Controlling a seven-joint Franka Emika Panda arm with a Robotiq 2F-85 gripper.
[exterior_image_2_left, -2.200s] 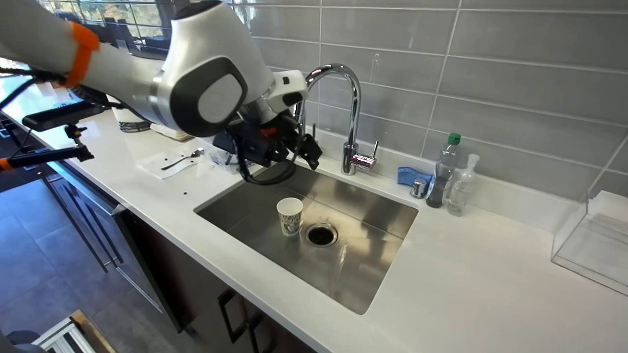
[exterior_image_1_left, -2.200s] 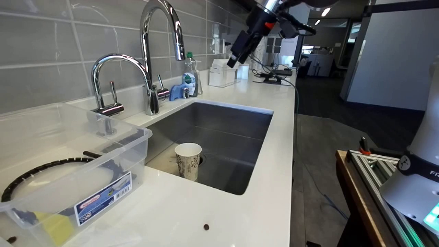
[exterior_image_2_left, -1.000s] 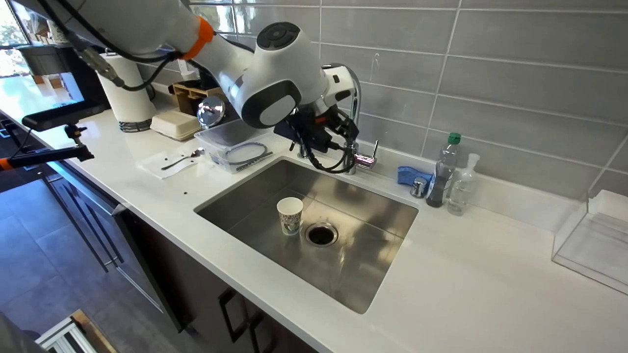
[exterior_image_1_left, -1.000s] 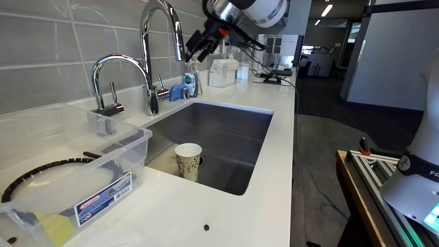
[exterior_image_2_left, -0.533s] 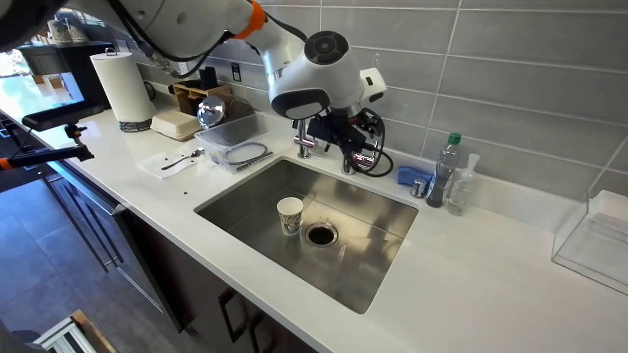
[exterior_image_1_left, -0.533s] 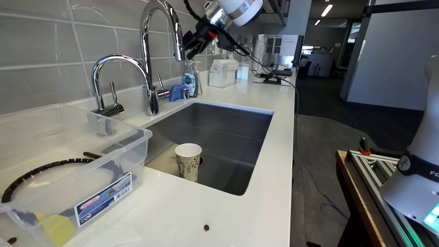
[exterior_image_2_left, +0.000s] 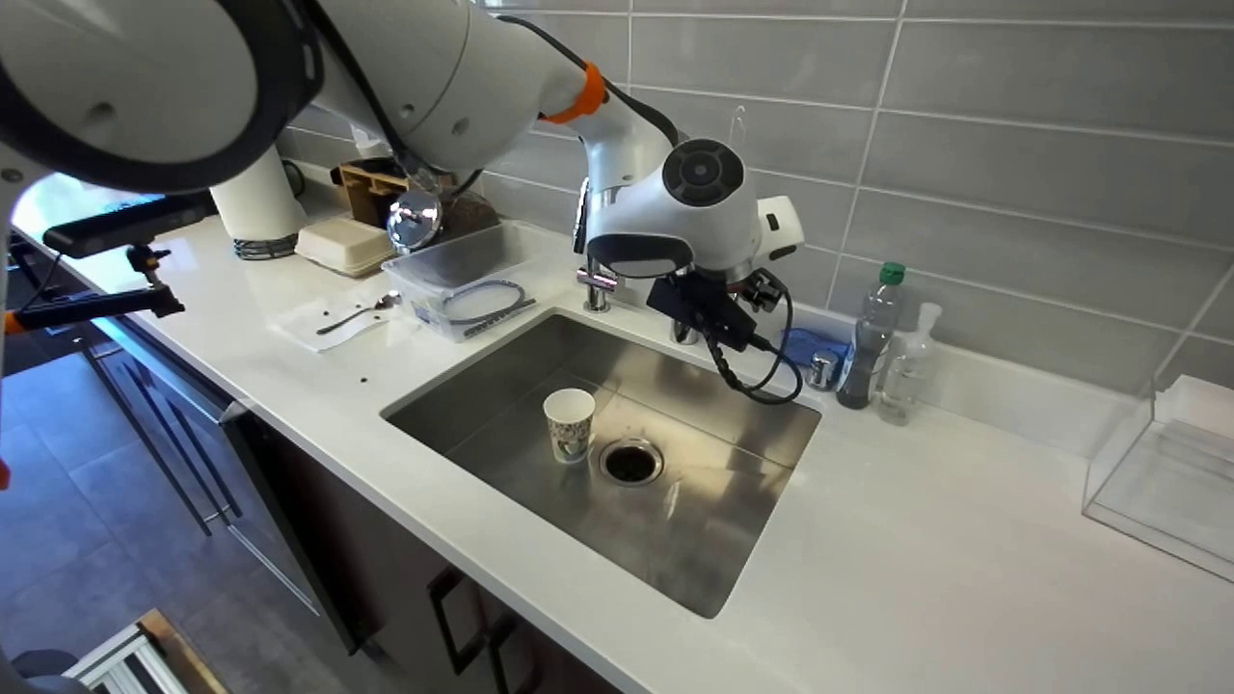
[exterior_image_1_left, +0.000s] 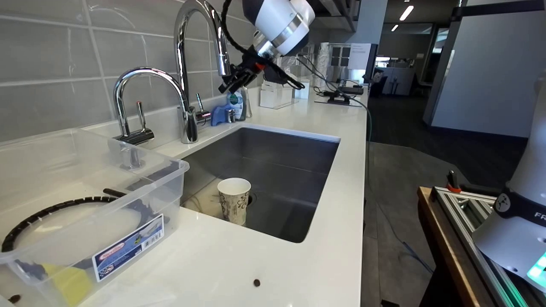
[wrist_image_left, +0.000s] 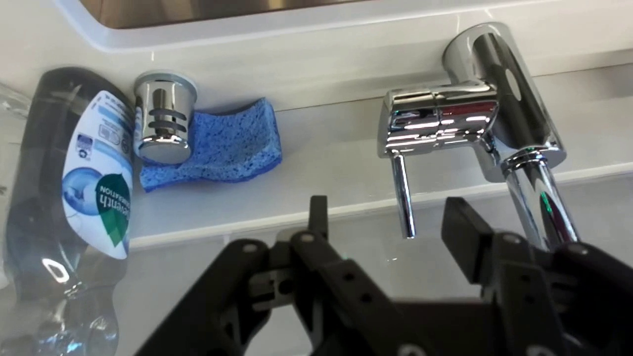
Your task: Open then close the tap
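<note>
Hovering parted and empty near the lever of the tap, the claw has, I'd judge, both opening and closing ahead.

Tap is all mirror silver, with a dark red reflection on the handle barrel. The gripper is mostly black, while the arm is white and black with a loud orange band. Sponge is bright blue with darker speckles. The bottle gets a green cap plus a white-and-blue label with a green leaf. Cup is white with dark swirls. Counter: just white. Wall tiles: grey with a pale grid.
</note>
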